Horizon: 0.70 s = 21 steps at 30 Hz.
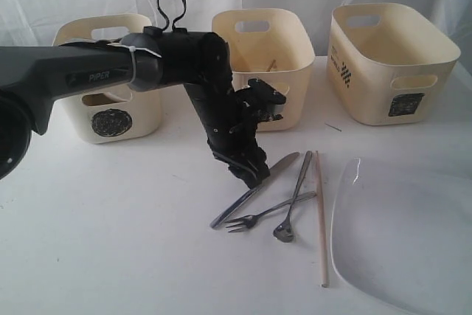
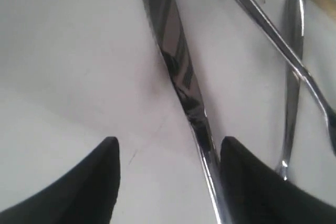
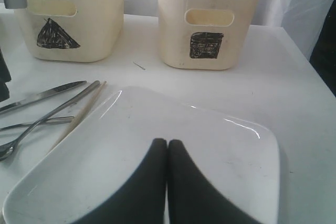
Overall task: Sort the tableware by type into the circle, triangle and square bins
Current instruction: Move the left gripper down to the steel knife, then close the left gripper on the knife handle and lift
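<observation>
Looks slightly down across the desk from the exterior toward the circle bin, triangle bin and square bin, at middling range. Peers from the left wrist very close along the knife, and from the right wrist low over the plate toward two bins. Shares knife and forks across all three.

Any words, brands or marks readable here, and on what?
"PIPER": left arm.
Black circle sign: left bin.
Black triangle sign: middle bin.
Black square sign: wide right bin.
Small print on that bin's side: too blurred to read.
</observation>
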Tool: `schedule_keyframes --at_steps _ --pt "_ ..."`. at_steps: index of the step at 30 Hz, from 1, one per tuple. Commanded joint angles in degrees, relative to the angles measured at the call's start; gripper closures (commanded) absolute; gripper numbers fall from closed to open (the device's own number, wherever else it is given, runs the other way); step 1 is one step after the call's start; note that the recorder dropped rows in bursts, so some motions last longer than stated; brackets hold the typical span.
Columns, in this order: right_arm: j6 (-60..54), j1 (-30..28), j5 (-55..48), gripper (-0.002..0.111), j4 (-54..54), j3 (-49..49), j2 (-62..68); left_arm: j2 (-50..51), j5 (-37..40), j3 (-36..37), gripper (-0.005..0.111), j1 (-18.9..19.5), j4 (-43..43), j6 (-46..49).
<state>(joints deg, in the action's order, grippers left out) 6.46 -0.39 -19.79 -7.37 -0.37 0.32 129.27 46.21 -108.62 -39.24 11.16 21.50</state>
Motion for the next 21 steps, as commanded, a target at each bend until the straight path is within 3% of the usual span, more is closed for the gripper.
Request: schedule_keyframes --at_steps 1,16,21 --pt "-0.27 -0.18 0.14 0.108 0.08 0.37 -0.32 1.25 0.94 0.05 0.046 -0.32 0.27 -0.63" --pt "-0.27 -0.18 0.14 0.108 0.08 0.37 -0.32 4.29 1.41 0.05 0.046 -0.32 0.44 -1.43" --pt "-0.27 -0.18 0.14 0.108 0.08 0.37 -0.32 4.29 4.93 0.05 0.046 -0.93 -2.54 -4.35"
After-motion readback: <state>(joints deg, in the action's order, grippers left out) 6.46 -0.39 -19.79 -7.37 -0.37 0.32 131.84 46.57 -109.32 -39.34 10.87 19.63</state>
